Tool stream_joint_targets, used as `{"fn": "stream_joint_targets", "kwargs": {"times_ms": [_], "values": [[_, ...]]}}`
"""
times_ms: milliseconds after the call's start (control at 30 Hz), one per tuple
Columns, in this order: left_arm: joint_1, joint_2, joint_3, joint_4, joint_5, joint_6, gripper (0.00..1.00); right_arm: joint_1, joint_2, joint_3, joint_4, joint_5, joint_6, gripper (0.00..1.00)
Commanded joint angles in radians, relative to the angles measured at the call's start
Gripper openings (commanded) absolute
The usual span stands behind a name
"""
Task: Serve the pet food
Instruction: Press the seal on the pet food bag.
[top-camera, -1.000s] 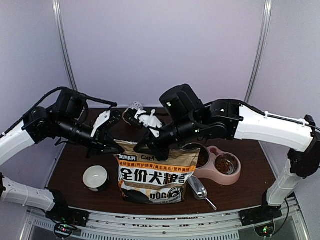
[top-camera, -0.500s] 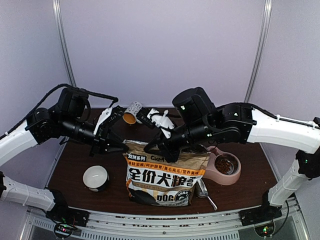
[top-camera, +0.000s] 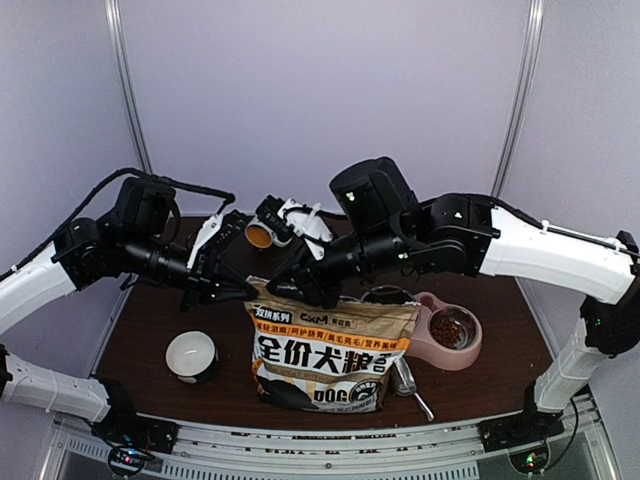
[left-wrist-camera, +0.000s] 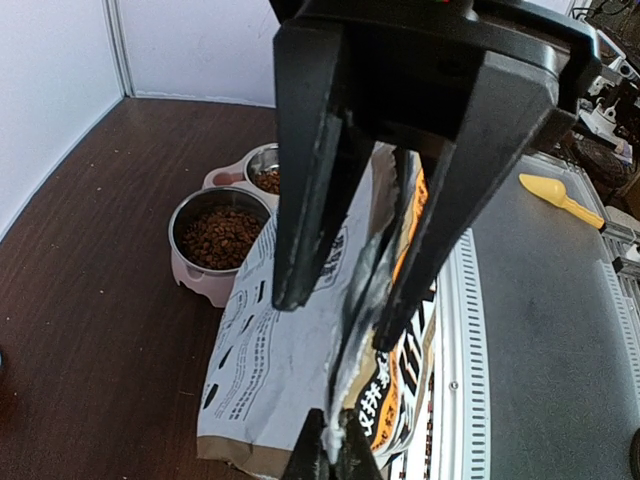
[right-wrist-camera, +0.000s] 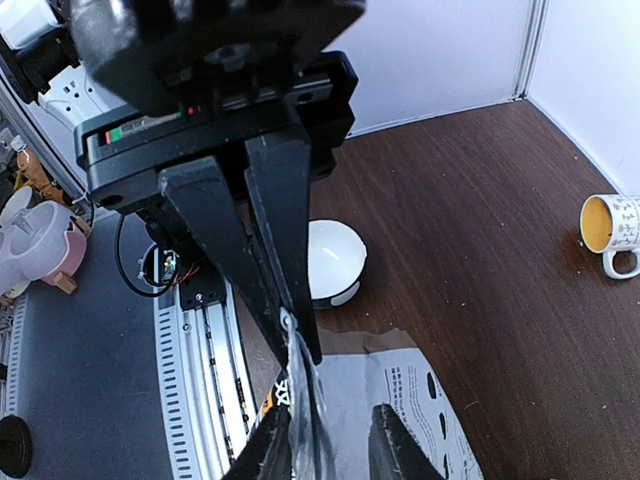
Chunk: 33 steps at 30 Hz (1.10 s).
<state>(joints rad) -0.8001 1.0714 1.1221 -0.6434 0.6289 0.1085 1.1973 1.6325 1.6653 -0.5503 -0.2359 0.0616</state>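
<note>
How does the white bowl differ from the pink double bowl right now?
The white bowl is a single dish and looks empty; the pink double bowl is a twin dish with kibble in both halves. The white bowl sits left of the bag, the pink double bowl right of it. Both stand upright on the table.

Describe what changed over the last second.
The right gripper rose slightly and began to open, with the bag's top edge still between its fingers. The bag shifted slightly right early on. The left gripper stays pinched on that edge; pink double bowl and white bowl unmoved.
</note>
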Motion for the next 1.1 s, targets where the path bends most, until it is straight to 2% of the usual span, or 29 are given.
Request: {"fn": "stream_joint_targets", "kwargs": {"times_ms": [0, 100, 367, 567, 600, 700, 733, 967, 1067], "values": [[-0.002, -0.014, -0.009, 0.047, 0.014, -0.003, 0.00, -0.007, 0.048, 0.066, -0.017, -0.011, -0.034, 0.29], [-0.002, -0.016, -0.010, 0.048, 0.007, -0.003, 0.00, -0.007, 0.075, 0.093, -0.059, -0.017, -0.052, 0.32], [-0.001, -0.016, -0.006, 0.047, -0.005, -0.003, 0.00, -0.007, 0.102, 0.139, -0.187, 0.042, -0.111, 0.34], [-0.001, -0.014, 0.003, 0.044, -0.015, -0.002, 0.00, -0.007, 0.107, 0.164, -0.282, 0.093, -0.158, 0.28], [-0.001, -0.014, 0.005, 0.044, -0.016, -0.002, 0.00, -0.007, 0.105, 0.162, -0.286, 0.094, -0.161, 0.25], [-0.001, -0.010, 0.009, 0.044, -0.018, -0.001, 0.00, -0.007, 0.093, 0.157, -0.278, 0.091, -0.162, 0.03], [-0.001, -0.008, 0.010, 0.044, -0.018, -0.001, 0.00, -0.007, 0.090, 0.156, -0.275, 0.088, -0.161, 0.00], [-0.001, -0.011, 0.020, 0.031, -0.040, 0.003, 0.00, -0.012, 0.063, 0.143, -0.279, 0.094, -0.170, 0.00], [0.000, -0.016, 0.023, 0.026, -0.046, 0.003, 0.00, -0.018, 0.048, 0.119, -0.292, 0.095, -0.168, 0.12]]}}
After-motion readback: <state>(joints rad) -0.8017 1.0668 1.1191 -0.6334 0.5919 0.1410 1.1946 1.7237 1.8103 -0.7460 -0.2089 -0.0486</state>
